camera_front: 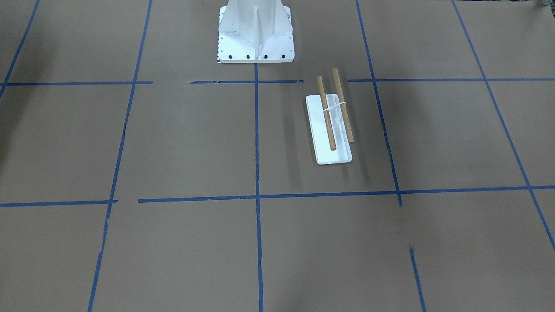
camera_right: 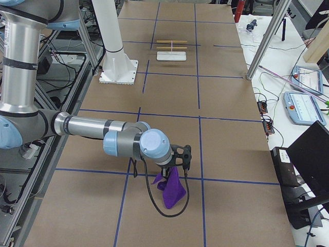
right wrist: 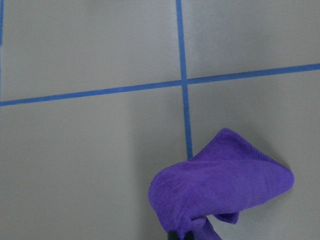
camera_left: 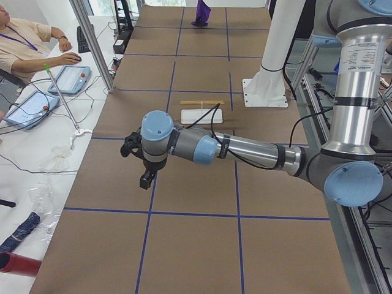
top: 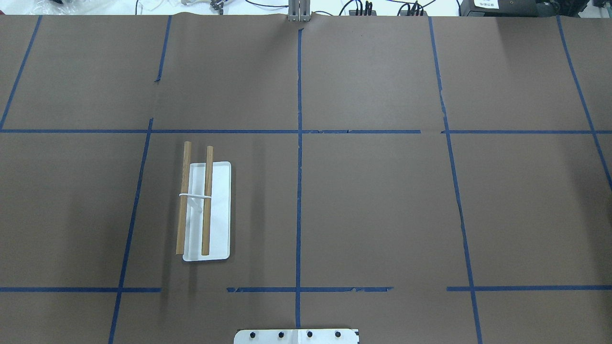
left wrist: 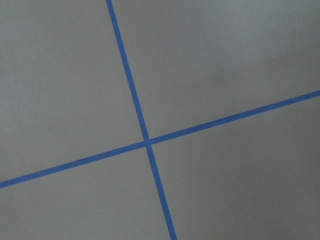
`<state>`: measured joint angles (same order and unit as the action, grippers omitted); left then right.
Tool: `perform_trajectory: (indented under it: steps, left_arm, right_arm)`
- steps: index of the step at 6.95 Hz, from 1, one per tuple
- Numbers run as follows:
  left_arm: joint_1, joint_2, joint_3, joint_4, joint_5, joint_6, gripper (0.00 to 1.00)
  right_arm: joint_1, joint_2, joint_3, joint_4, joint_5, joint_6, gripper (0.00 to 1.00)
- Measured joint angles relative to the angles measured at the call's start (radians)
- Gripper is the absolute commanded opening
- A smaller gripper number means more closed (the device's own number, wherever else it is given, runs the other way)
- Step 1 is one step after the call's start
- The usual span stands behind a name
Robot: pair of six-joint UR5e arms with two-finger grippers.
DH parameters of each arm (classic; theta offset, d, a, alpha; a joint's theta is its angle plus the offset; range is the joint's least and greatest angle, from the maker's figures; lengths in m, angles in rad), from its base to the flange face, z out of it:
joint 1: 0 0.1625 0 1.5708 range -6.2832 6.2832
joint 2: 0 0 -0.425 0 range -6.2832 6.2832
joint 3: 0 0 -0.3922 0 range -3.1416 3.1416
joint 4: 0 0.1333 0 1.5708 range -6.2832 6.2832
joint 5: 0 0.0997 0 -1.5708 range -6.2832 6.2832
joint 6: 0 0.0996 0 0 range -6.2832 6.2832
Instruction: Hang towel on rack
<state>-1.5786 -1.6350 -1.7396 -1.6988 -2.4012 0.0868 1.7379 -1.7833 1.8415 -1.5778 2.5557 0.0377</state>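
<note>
Table: brown paper top (top: pixel 382 215) marked into squares by blue tape lines (top: pixel 299 143).
Pedestal: my white base (camera_front: pixel 256 34) stands at the table's near edge, on the centre line.
My left arm (camera_left: pixel 245 150): stretched out low over my left end of the table.
My right arm (camera_right: pixel 92 126): stretched out low over my right end.
Rack (top: pixel 206 210): upright on my left half, just beyond the pedestal, both wooden rods bare and running away from me.
Towel (right wrist: pixel 220 190): dangling off the table from my right gripper, above a tape crossing, well apart from the rack.
Right gripper (camera_right: pixel 181 163): pinched on the towel's bunched top.
Left gripper (camera_left: pixel 146 181): above the paper; I cannot tell whether its fingers are apart or together.
</note>
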Motion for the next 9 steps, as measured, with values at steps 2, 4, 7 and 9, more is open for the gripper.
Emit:
perform_trajectory:
  steps: [2, 4, 7, 9]
  left_arm:
    - [0.007, -0.068, -0.043, -0.005, -0.009, -0.178, 1.0]
    - [0.042, -0.125, -0.076, -0.037, -0.042, -0.353, 1.0]
    - [0.171, -0.249, -0.102, -0.07, -0.1, -0.811, 1.0]
    - [0.289, -0.311, -0.128, -0.189, -0.099, -1.201, 1.0]
  right_arm:
    - [-0.063, 0.025, 0.187, -0.073, 0.015, 0.251, 0.0]
    - [-0.155, 0.139, 0.247, -0.079, 0.074, 0.501, 0.0]
    - [-0.328, 0.392, 0.256, -0.078, 0.08, 0.889, 0.0]
    - [-0.461, 0.546, 0.254, -0.077, 0.027, 1.126, 0.0]
